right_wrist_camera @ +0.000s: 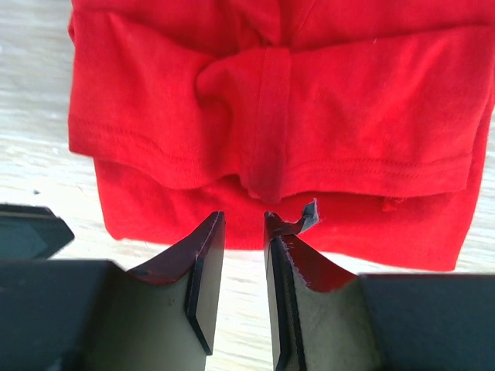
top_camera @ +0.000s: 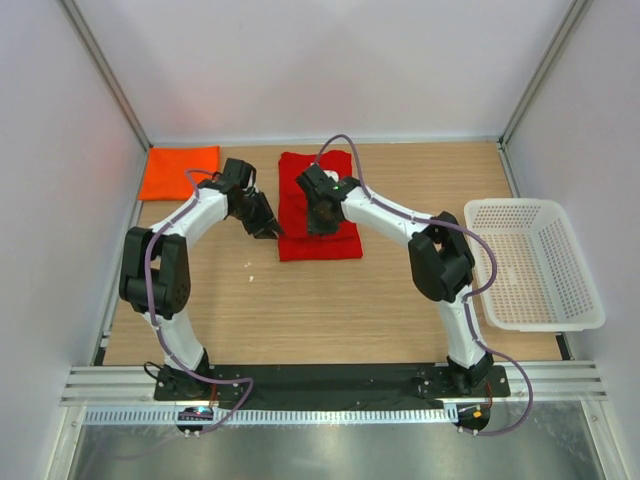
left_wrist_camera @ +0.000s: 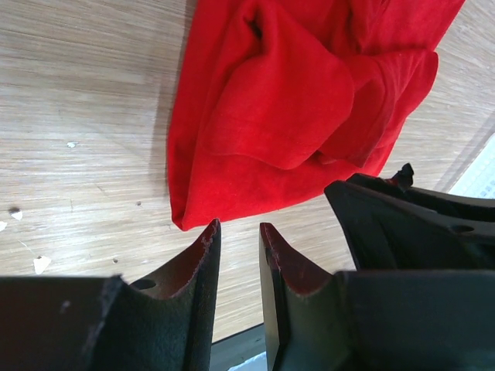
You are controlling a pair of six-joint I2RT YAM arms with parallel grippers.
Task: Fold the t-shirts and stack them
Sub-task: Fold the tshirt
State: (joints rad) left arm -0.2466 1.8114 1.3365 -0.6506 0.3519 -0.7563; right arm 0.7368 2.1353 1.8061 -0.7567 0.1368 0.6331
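Note:
A deep red t-shirt lies partly folded and rumpled at the middle back of the table, its bunched layers showing in the left wrist view and the right wrist view. A bright orange t-shirt lies folded flat in the back left corner. My left gripper hangs just off the red shirt's left edge, its jaws a narrow gap apart with only bare wood between them. My right gripper hovers over the red shirt, slightly open and empty.
A white mesh basket stands at the table's right edge. White walls and metal posts close in the back and sides. Small white crumbs dot the wood left of the red shirt. The right arm's black body sits close beside my left fingers.

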